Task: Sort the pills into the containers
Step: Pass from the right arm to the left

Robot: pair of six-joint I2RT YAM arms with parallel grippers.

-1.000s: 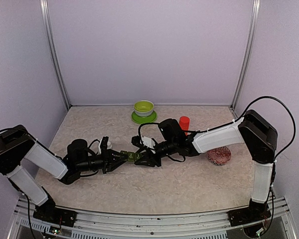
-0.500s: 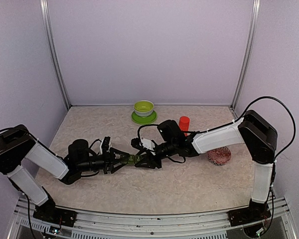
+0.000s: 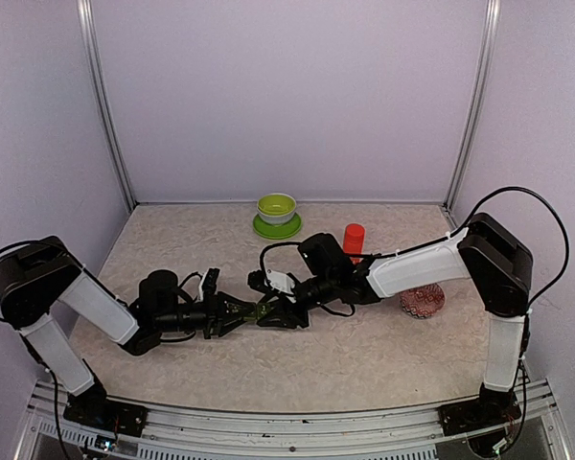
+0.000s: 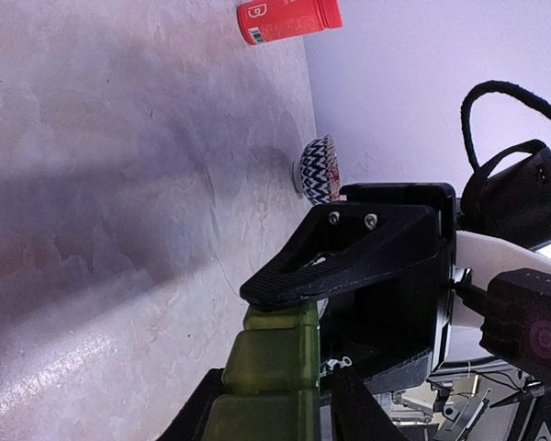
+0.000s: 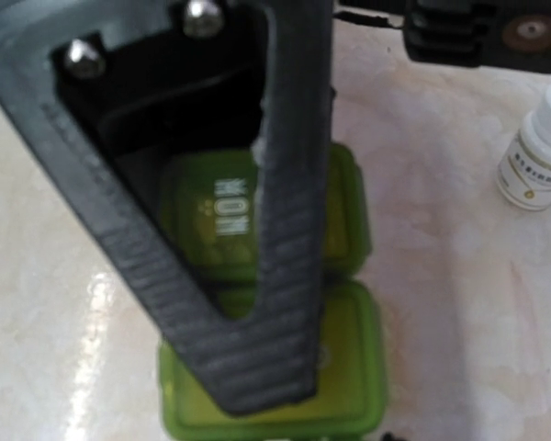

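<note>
In the view from above, the left claw (image 3: 236, 311) sits low and left of the middle of the picture, pointing right. Its two fingers stand along both long sides of the containers (image 3: 256, 308). The containers are a small green strip of joined boxes with lids. They sit in the middle of the picture between the two claws, up in the air over the pale surface (image 3: 364, 355). In the left wrist view the strip fills the gap between those fingers. It cannot be told whether the fingers squeeze the strip or only stand beside it. Just to the right, the right claw (image 3: 274, 312) meets the strip from its other end. One of its black fingers lies across the lids, and one lid reads MON. Whether this claw pinches the strip or only rests on it cannot be told either. Farther right stand a red bottle (image 3: 354, 237) and a red-and-white patterned bowl (image 3: 422, 300), both well apart from the strip. A small white bottle (image 5: 537, 165) shows at the right edge of the right wrist view. No pills can be seen. The strip looks like thin hard plastic, so it is likely light, stiff and smooth. It would likely slide or twist if pushed from one side only. The lids probably snap shut and need a small lift at the lip. The best hold is likely on the long side walls of an end box. That would leave the lid to be opened free.
</note>
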